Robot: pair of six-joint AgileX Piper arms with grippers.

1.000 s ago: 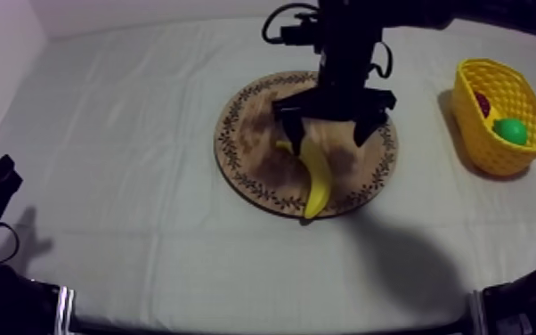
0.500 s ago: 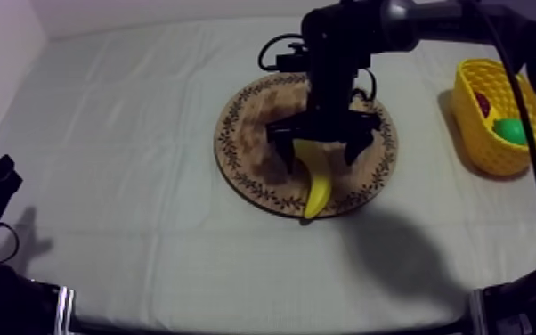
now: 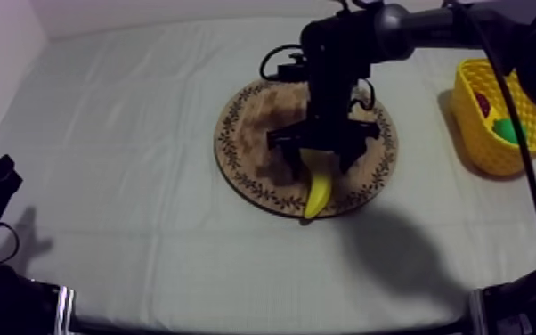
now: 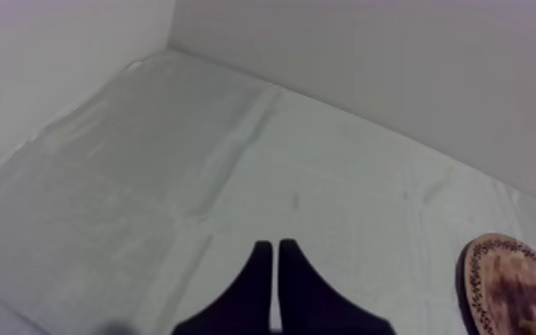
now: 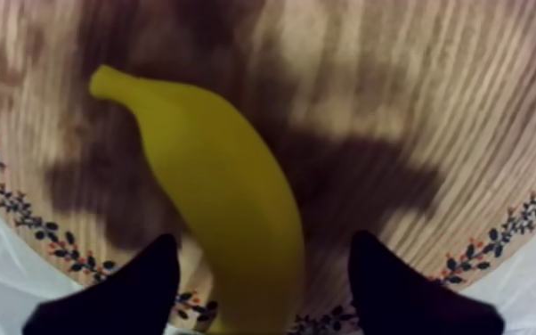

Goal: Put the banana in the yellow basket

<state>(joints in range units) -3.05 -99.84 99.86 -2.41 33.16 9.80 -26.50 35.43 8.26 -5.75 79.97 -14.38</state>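
Observation:
A yellow banana (image 3: pixel 318 189) lies on the round wooden board (image 3: pixel 243 134), its lower end at the patterned rim. My right gripper (image 3: pixel 320 157) hangs low over the banana's upper half, open, one finger on each side of the fruit. In the right wrist view the banana (image 5: pixel 223 192) runs between my two black fingertips (image 5: pixel 129 290), which stand wide apart just above the board (image 5: pixel 432 98). The yellow basket (image 3: pixel 496 118) stands at the far right of the table. My left gripper (image 4: pixel 275 254) rests shut as a narrow wedge over bare cloth, low at the left side.
Inside the basket lie a green fruit (image 3: pixel 507 130) and a small red fruit (image 3: pixel 483 102). The board's rim (image 4: pixel 512 285) shows beyond my left gripper. Grey-white cloth (image 3: pixel 120 142) stretches wide to the left of the board.
My right gripper has dropped lower over the banana, with its fingers now straddling the fruit close to the board. The banana and left arm have not moved.

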